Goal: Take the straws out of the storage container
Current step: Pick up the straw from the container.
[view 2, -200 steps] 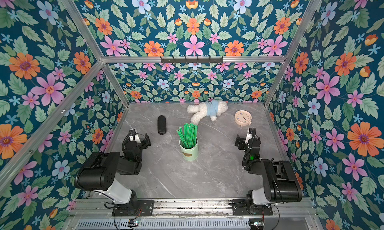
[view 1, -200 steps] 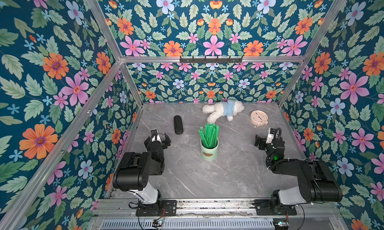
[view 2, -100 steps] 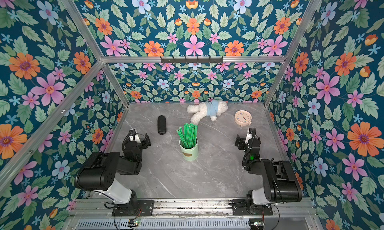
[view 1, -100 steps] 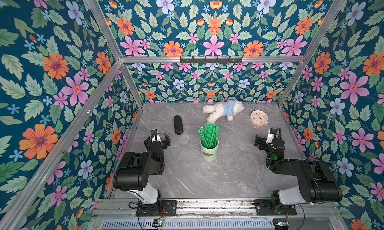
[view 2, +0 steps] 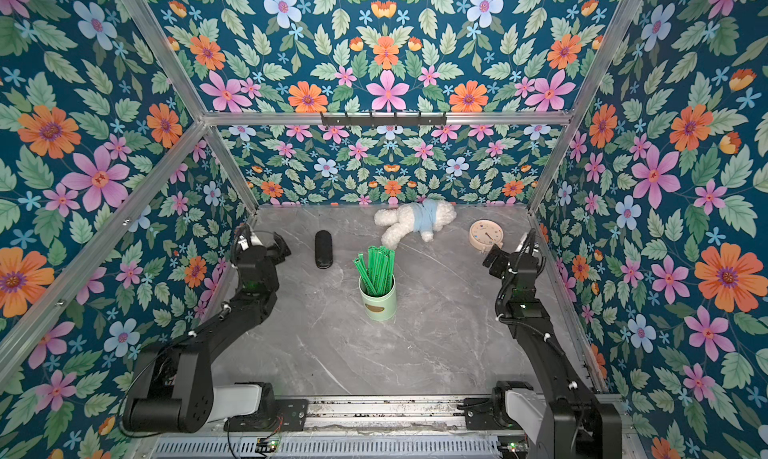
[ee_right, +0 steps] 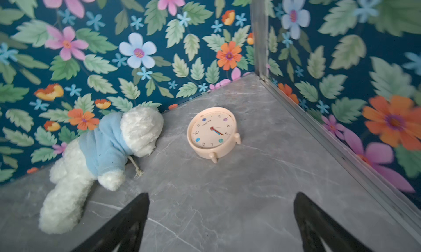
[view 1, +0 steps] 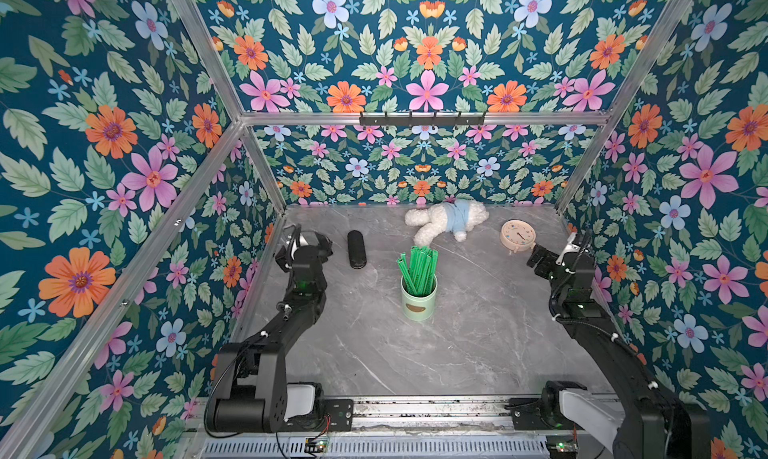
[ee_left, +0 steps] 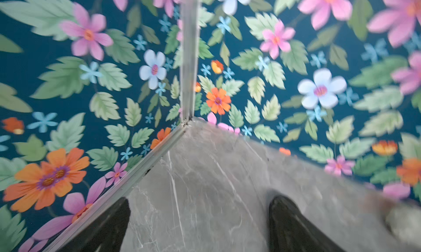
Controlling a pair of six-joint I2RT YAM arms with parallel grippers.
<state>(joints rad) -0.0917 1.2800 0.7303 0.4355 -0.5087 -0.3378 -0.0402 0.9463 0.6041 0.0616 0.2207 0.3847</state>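
In both top views, a bundle of bright green straws [view 1: 417,270] [view 2: 376,270] stands leaning in the pale mint storage container [view 1: 419,307] [view 2: 377,307] at mid-table. The container has a brown oval mark on its side. My left gripper [view 1: 309,241] [ee_left: 200,200] is open near the back left corner, well left of the container, with only bare table between its fingers. My right gripper [view 1: 540,258] [ee_right: 222,196] is open by the right wall, far right of the container, also with nothing in it. Neither wrist view shows the straws or the container.
A white plush toy in a blue top [view 1: 446,222] [ee_right: 102,148] lies at the back. A beige clock [view 1: 517,236] [ee_right: 213,131] lies just ahead of my right gripper. A black oblong object [view 1: 356,249] rests behind and left of the container. Floral walls enclose three sides.
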